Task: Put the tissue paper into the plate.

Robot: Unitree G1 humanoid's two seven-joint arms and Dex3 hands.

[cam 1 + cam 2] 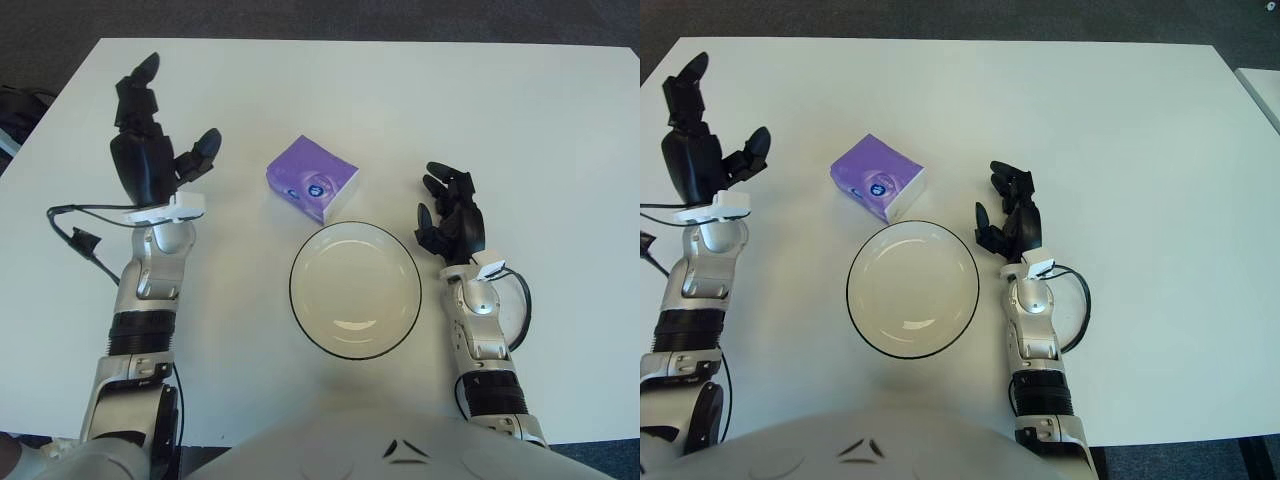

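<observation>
The purple tissue pack (312, 180) lies flat on the white table (520, 120), a little above the middle of the frame. It is turned like a diamond. Its long side runs from the upper left down to the lower right, and one corner points down at the plate (355, 290).

The left hand (150, 150) is in the upper left of the frame, to the left of the pack and well apart from it. Its fingers are spread out and point up, and it holds nothing. The right hand (452, 215) shows just right of the plate, lower than the pack and to its right. Its fingers are loose and a bit bent, and it holds nothing too.

The pack is soft purple with a small round blue and white mark near its lower corner. Its lower right edge looks white. The plate is round and white with a dark rim, and the pack sits just beside the plate's upper left edge.
</observation>
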